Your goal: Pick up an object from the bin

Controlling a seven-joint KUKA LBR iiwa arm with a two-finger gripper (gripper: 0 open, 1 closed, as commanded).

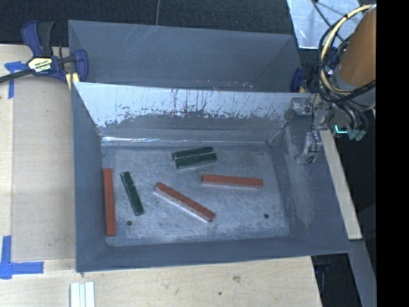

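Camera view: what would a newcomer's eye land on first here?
Six slim bars on the floor of the grey bin stand out: a wall-side reddish bar at the left, a diagonal reddish bar mid-floor, a level reddish bar right of it, a thin green bar left and two thin green bars side by side at the back. The gripper hangs at the right wall, apart from them.

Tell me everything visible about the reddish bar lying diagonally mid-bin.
The diagonal reddish bar is a long, slim, straight-edged stick, brick-red on top with a paler strip along its lower side; material unclear. It lies flat near the middle of the bin floor, running from upper left to lower right. Nothing touches it: the thin dark green bar on its left and the red bar to its upper right lie apart. The gripper is away by the right wall.
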